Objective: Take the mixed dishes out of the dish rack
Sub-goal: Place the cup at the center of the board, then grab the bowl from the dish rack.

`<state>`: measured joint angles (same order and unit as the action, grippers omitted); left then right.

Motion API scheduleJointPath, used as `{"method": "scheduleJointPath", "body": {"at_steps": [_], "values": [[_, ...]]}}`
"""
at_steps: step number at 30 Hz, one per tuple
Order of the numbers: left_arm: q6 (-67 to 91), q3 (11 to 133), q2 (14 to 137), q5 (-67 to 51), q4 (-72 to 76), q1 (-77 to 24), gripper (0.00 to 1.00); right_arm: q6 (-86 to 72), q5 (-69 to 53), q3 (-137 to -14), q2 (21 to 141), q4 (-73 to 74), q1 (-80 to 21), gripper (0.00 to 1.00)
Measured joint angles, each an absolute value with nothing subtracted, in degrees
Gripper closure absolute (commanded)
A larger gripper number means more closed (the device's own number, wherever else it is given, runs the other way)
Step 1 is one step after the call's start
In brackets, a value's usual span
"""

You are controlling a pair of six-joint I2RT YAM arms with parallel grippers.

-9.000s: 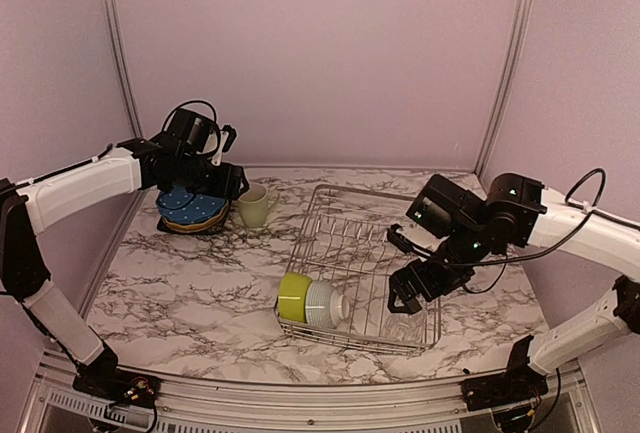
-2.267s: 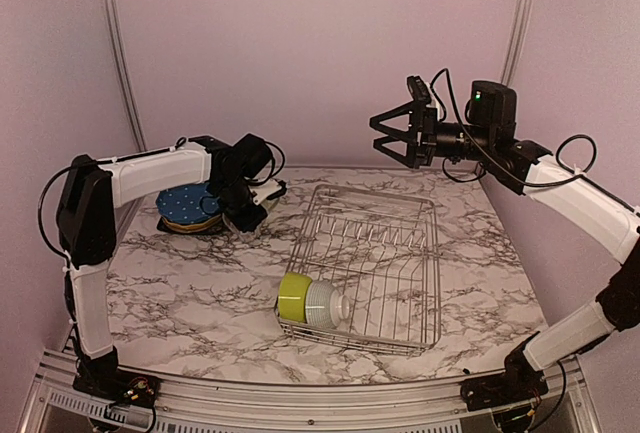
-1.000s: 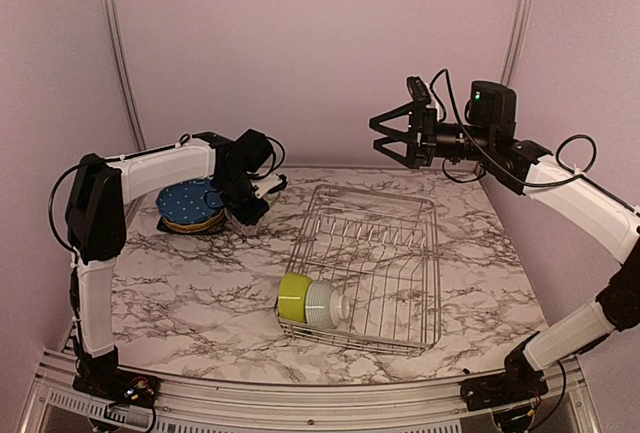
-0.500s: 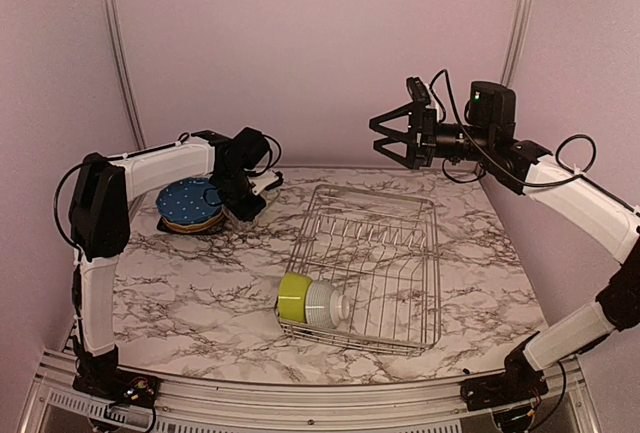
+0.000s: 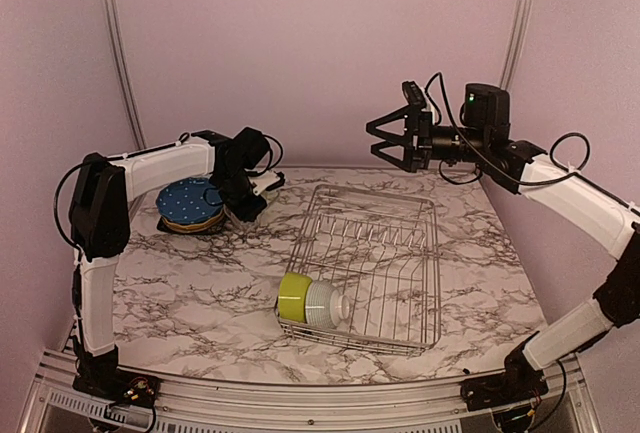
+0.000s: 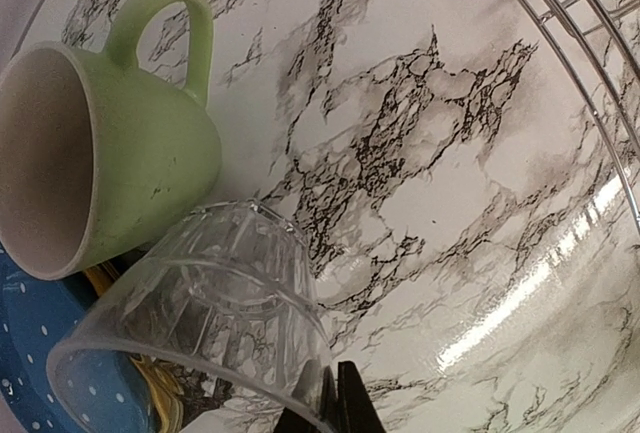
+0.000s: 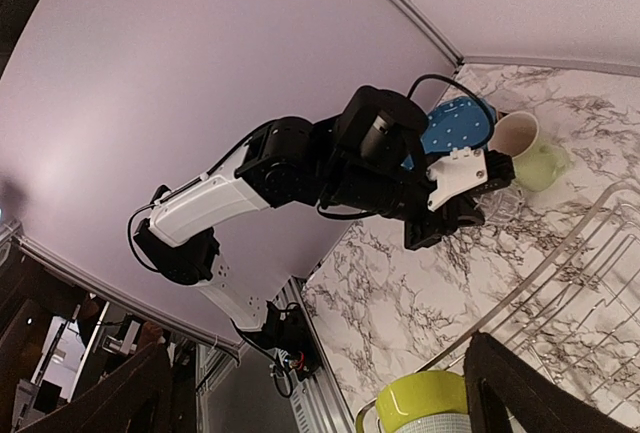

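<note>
My left gripper (image 6: 335, 405) is shut on the rim of the small clear glass (image 6: 200, 303), which stands on the marble. It is right beside the pale green mug (image 6: 135, 168) and the blue dotted plate (image 6: 25, 353). From above, that gripper (image 5: 250, 196) sits next to the plate stack (image 5: 187, 198), which has an orange plate (image 5: 192, 221) under the blue one. The dish rack (image 5: 380, 193) holds a lime-green bowl (image 5: 293, 295) and a white ribbed bowl (image 5: 323, 305) at its near left corner. My right gripper (image 5: 386, 140) is open and empty, raised high over the rack's far end.
The back wall and a metal corner post (image 5: 118, 48) stand close behind the plate stack. The right wrist view looks across at the left arm (image 7: 300, 168), the mug (image 7: 530, 151) and the lime-green bowl (image 7: 425, 401).
The left gripper has come down and closed on the glass. The right gripper has risen a long way and is still open.
</note>
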<state>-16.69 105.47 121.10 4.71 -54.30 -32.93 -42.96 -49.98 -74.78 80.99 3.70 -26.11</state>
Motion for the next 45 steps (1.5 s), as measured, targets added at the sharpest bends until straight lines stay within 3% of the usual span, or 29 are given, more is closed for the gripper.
{"method": "scheduleJointPath", "body": {"at_steps": [7, 15, 21, 26, 28, 29, 30, 38, 45], "values": [[-17.0, 105.4, 121.2, 4.4, -54.3, -32.9, 0.97, -43.0, -50.1, -74.9, 81.3, 3.7, -26.1, 0.02], [-16.9, 105.4, 123.0, 4.5, -54.3, -32.9, 0.82, -42.8, -50.0, -75.0, 81.4, 4.0, -26.1, 0.02], [-16.9, 105.4, 123.0, 4.5, -54.0, -33.0, 0.66, -42.8, -50.0, -75.0, 81.4, 4.1, -26.1, 0.02], [-15.8, 105.6, 122.9, 4.5, -54.0, -33.0, 0.36, -42.7, -50.0, -75.0, 81.4, 4.5, -26.1, 0.02], [-15.7, 105.6, 122.7, 4.6, -54.0, -33.0, 0.21, -42.3, -50.0, -75.0, 81.4, 5.0, -26.1, 0.02], [-15.6, 105.7, 122.3, 4.6, -54.0, -33.0, 0.07, -41.9, -49.9, -75.0, 81.4, 5.3, -26.1, 0.02], [-15.5, 105.7, 121.8, 4.6, -54.0, -33.0, 0.02, -41.6, -49.8, -75.0, 81.4, 5.6, -26.1, 0.02], [-14.0, 105.2, 113.3, 4.8, -53.0, -33.0, 0.01, -37.9, -47.9, -75.2, 81.3, 12.0, -26.1, 0.03], [-10.7, 96.0, 96.9, 6.1, -43.6, -33.0, 0.01, -33.6, -41.9, -77.7, 81.0, 23.3, -29.6, 0.04]]}}
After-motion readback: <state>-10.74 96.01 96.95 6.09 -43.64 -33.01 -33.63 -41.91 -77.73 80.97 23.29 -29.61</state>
